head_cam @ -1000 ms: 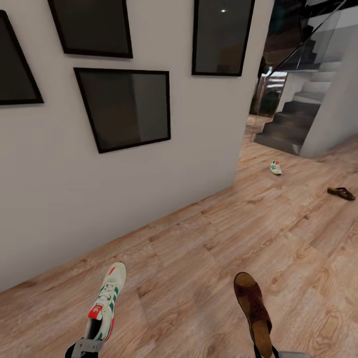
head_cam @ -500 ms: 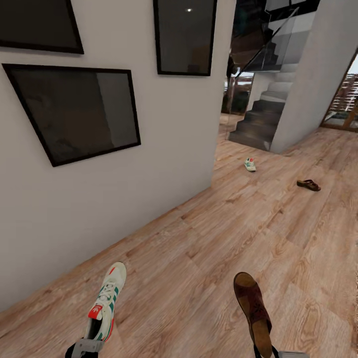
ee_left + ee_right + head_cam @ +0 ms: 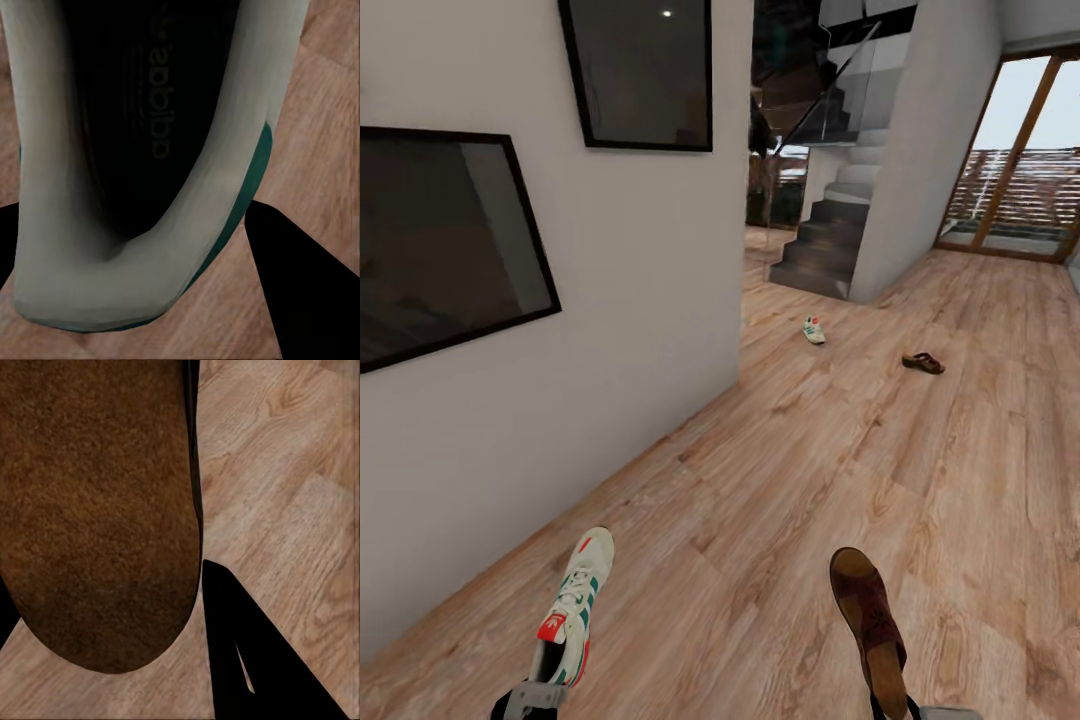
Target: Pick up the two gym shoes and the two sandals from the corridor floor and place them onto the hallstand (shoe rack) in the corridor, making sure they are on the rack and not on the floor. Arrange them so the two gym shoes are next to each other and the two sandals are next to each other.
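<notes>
One gym shoe (image 3: 572, 610), white with green stripes and a red tongue label, hangs toe-forward over the corridor floor (image 3: 800, 480) with my left gripper (image 3: 532, 692) shut on its heel. In the left wrist view its dark inside (image 3: 142, 150) sits between the black fingers (image 3: 300, 285). My right gripper (image 3: 898, 706) is shut on a brown sandal (image 3: 868, 612), whose suede insole (image 3: 90, 510) lies beside a dark finger (image 3: 247, 660). The other gym shoe (image 3: 814, 330) and the other sandal (image 3: 923, 363) lie on the floor far ahead near the stairs. The hallstand is out of view.
A white wall (image 3: 620, 330) with dark framed pictures (image 3: 440, 250) runs along my left and ends at a corner. Beyond it stand dark stairs (image 3: 815, 250) with a glass rail. A glazed door (image 3: 1020, 160) is at the far right. Open plank floor stretches ahead.
The head view has swung to the right, so the wall, stairs and the far shoe and sandal have slid left in the picture. Both held items stay in the grippers.
</notes>
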